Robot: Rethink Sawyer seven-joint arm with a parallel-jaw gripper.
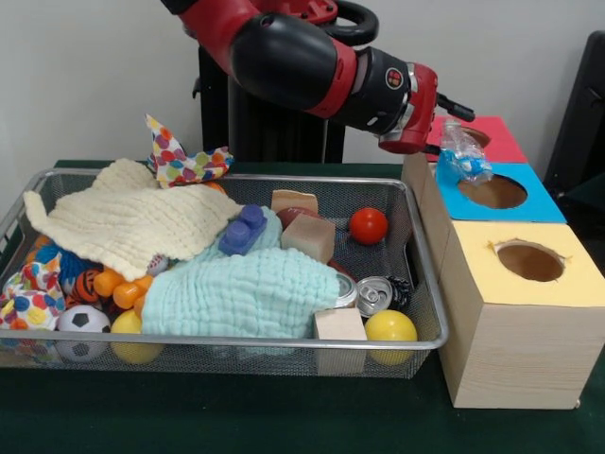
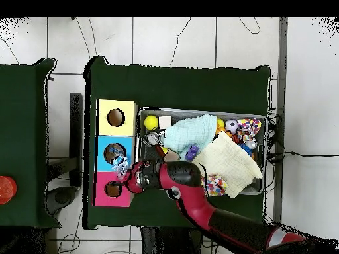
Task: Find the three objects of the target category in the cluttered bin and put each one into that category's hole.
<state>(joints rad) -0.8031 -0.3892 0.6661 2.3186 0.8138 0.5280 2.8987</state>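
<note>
Right at the gripper (image 1: 444,144) is a crumpled clear-and-blue plastic object (image 1: 463,157), and the gripper is wide open, with the object just above the blue box (image 1: 529,203), at the far rim of that box's hole (image 1: 493,192). In the overhead view the same object (image 2: 120,163) sits at the edge between the blue box (image 2: 102,153) and the red box (image 2: 100,195), with the gripper (image 2: 130,173) just beside it. Behind the gripper in the front view stands the red box (image 1: 501,140), and in front of the blue one stands the yellow box (image 1: 520,312), its round hole (image 1: 530,261) empty as far as shows. All three boxes touch in a row beside the wire bin (image 1: 427,274). Down and to the side of the gripper, inside the bin, lie a red ball (image 1: 368,225), a drink can (image 1: 374,295) on its side, a yellow ball (image 1: 390,327), a wooden block (image 1: 339,324), a mint-green cloth (image 1: 241,293), a purple toy brick (image 1: 243,230) and a cream cloth (image 1: 128,222). Farthest from the gripper, at the bin's other end, are a small football (image 1: 83,322) and a spotted cloth (image 1: 184,163). Everything stands on the dark green table (image 1: 284,416).
</note>
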